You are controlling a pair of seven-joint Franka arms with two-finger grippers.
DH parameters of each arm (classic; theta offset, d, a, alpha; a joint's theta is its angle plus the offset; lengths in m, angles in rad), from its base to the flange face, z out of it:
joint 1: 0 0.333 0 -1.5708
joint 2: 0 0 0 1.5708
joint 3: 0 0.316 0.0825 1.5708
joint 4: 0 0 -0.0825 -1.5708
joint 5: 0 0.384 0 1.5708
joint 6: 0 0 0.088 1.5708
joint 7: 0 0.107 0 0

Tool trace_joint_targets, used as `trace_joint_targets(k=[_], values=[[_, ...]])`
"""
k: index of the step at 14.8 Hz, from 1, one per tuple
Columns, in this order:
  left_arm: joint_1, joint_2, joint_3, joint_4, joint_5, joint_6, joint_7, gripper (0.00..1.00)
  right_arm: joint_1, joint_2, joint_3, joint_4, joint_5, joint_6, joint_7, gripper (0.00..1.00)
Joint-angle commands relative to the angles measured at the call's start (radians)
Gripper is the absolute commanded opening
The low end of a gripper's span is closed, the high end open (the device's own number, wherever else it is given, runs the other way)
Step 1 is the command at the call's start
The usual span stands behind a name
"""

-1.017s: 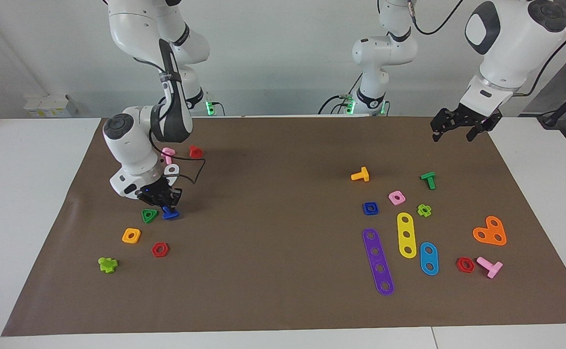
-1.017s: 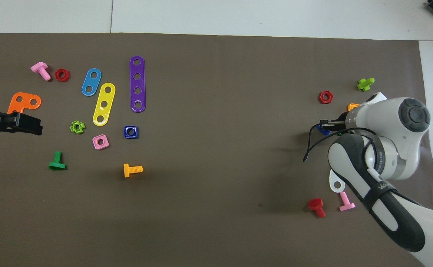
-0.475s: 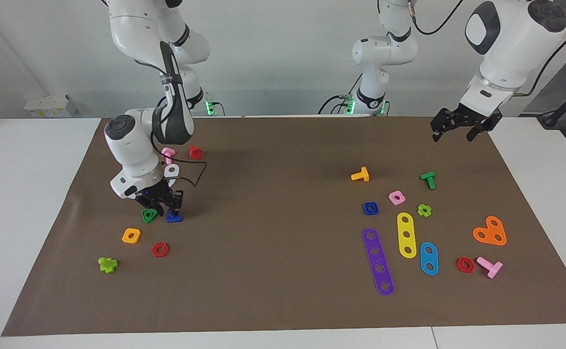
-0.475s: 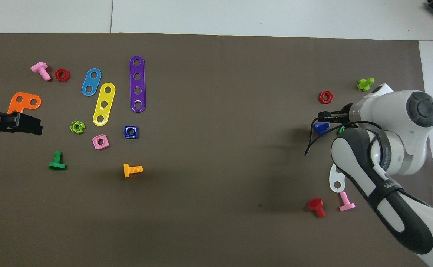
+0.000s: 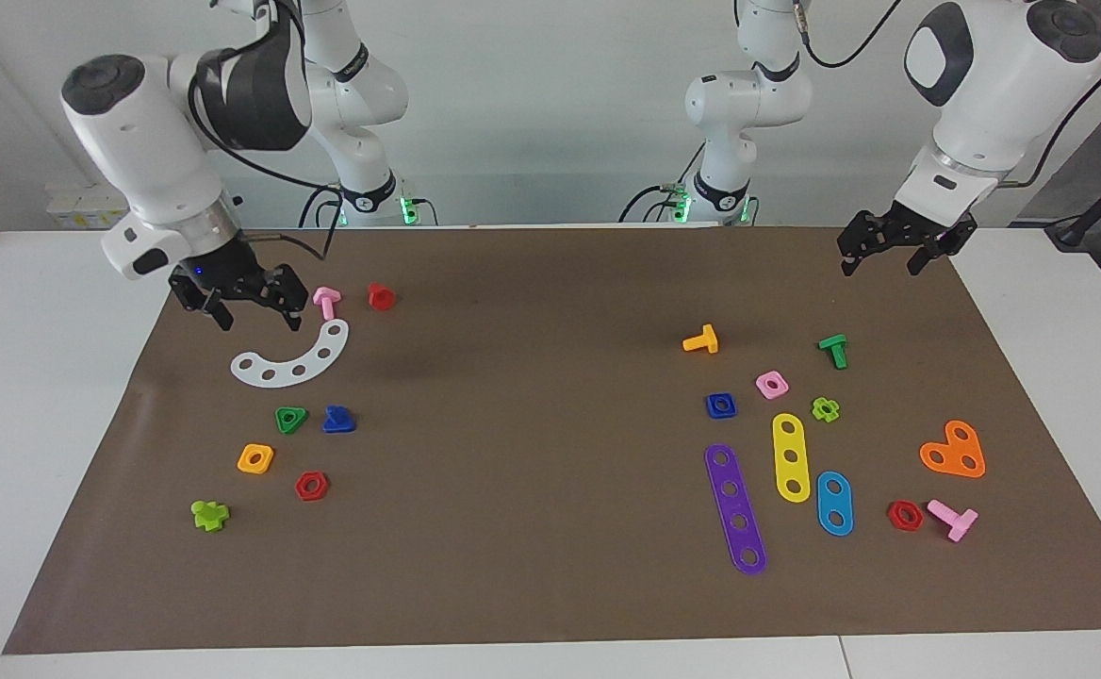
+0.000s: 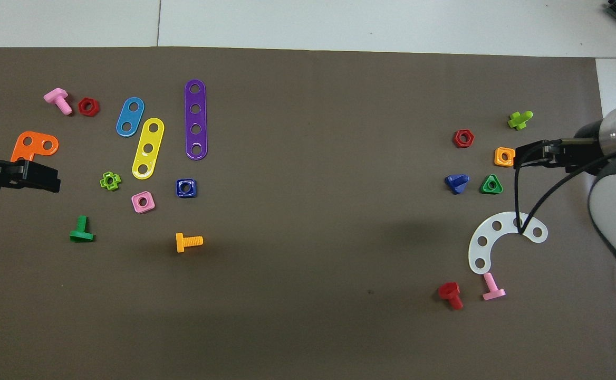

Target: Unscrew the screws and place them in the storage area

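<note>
The blue bolt (image 5: pixel 336 421) (image 6: pixel 456 182) lies free on the brown mat beside a green triangle nut (image 5: pixel 290 419) (image 6: pixel 491 184). It lies in the storage patch (image 5: pixel 317 451) (image 6: pixel 471 161), which is bordered by the white curved strip (image 5: pixel 291 363) (image 6: pixel 498 237), an orange square nut (image 5: pixel 255 458) (image 6: pixel 504 156) and a red hexagon nut (image 5: pixel 311 486) (image 6: pixel 463 138). My right gripper (image 5: pixel 256 317) (image 6: pixel 519 157) is open and empty, raised over the mat by the white strip. My left gripper (image 5: pixel 880 265) (image 6: pixel 49 180) is open and empty and waits, raised over the mat's corner at the left arm's end.
A lime cross bolt (image 5: pixel 210 515), a pink bolt (image 5: pixel 326 302) and a red bolt (image 5: pixel 381 296) lie around the storage patch. At the left arm's end lie purple (image 5: pixel 735 509), yellow (image 5: pixel 791 457) and blue (image 5: pixel 834 503) strips, an orange plate (image 5: pixel 954 451), a blue square nut (image 5: pixel 720 405) and several bolts and nuts.
My right gripper let go of the blue bolt and rose almost straight up. The bolt stays beside the green triangle nut. The left arm has not moved.
</note>
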Motion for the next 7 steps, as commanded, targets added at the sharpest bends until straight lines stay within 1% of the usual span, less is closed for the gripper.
trace_joint_targets(k=[1, 2, 3, 5, 7], values=[[0.005, -0.007, -0.003, -0.011, 0.016, 0.017, -0.011, 1.00, -0.010, 0.014, 0.008, 0.149, -0.017, -0.184, 0.040, 1.00], [0.007, -0.007, -0.003, -0.011, 0.016, 0.017, -0.011, 1.00, -0.011, -0.004, 0.010, 0.149, -0.015, -0.190, 0.041, 1.00], [0.005, -0.007, -0.003, -0.011, 0.016, 0.015, -0.011, 1.00, -0.016, -0.021, 0.010, 0.127, -0.012, -0.184, 0.031, 1.00], [0.005, -0.007, -0.003, -0.011, 0.016, 0.015, -0.011, 1.00, -0.025, -0.027, 0.011, 0.108, -0.008, -0.187, 0.020, 1.00], [0.005, -0.007, -0.003, -0.011, 0.016, 0.015, -0.011, 1.00, -0.034, -0.052, 0.010, 0.065, -0.015, -0.198, -0.039, 1.00]])
